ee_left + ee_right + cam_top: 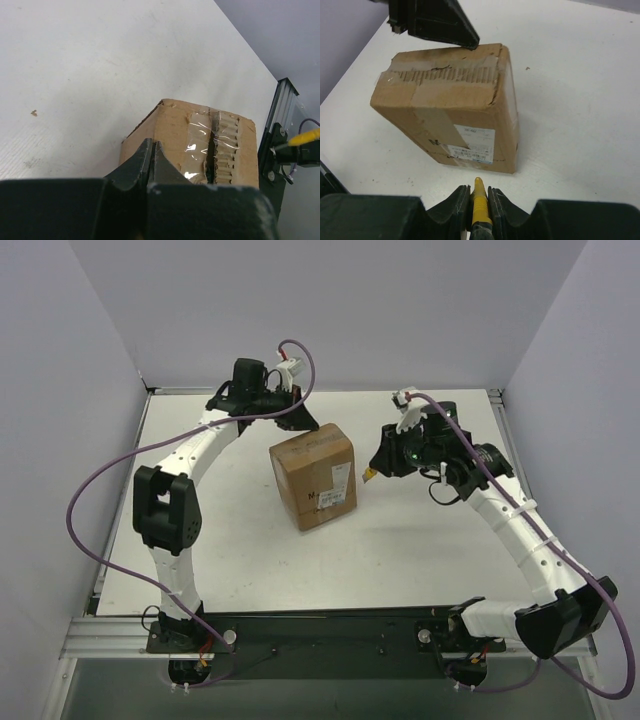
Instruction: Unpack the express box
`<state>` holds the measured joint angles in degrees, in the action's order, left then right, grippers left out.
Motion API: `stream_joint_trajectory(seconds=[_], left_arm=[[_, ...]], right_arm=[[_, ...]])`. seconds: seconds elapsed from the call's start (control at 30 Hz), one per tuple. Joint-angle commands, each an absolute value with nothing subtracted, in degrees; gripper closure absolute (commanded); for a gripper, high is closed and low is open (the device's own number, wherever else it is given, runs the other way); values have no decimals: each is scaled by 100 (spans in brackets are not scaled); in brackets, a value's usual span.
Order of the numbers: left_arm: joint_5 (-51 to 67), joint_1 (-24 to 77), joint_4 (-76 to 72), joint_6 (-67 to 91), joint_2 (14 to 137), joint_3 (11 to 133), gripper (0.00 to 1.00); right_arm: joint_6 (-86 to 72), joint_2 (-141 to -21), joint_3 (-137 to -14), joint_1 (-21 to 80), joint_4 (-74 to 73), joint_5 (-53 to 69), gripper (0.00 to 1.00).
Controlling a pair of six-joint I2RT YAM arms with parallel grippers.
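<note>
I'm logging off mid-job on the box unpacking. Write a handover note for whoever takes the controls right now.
Left gripper: shut, empty, fingertips at the far top edge of the express box; contact unclear.
Right gripper: shut on the yellow utility knife, tip aimed at the box's labelled side, apart from it.
Box: mid-table, flaps closed; the tape over the top seam looks ragged and is already cut.
Done: knife in hand, box approached from both sides.
Left: open the flaps, take out the contents, which are not visible.
</note>
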<state>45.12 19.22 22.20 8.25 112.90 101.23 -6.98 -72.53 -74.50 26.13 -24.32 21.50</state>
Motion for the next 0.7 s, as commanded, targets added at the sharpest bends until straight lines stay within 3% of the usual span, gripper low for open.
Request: stream_joint_trajectory(seconds=[0.0, 0.07, 0.1, 0.17, 0.2, 0.43, 0.67], left_arm=[[4895, 2030, 2330, 975, 11312, 10107, 100], [5097, 2030, 2180, 1124, 11224, 10195, 97], [5124, 2030, 2154, 1151, 11145, 10239, 82], [5203, 2030, 2118, 1178, 11101, 10362, 72], [5194, 2030, 2127, 1186, 11040, 10397, 56], [5203, 1925, 2153, 1195, 10811, 10477, 43], [5159, 1732, 2162, 1108, 10635, 10459, 40]], right_arm=[[-545, -7311, -8006, 2040, -2452, 2241, 100], [-388, -7444, -8182, 1820, -2452, 2198, 100], [-239, -7540, -8217, 1689, -2435, 2154, 100], [295, -7628, -8148, 1591, -2251, 1829, 100], [525, -7638, -8087, 1513, -2154, 1715, 100], [2467, -7559, -6901, 1459, -240, 388, 100], [5129, -7918, -5293, 1415, 2158, -790, 100]])
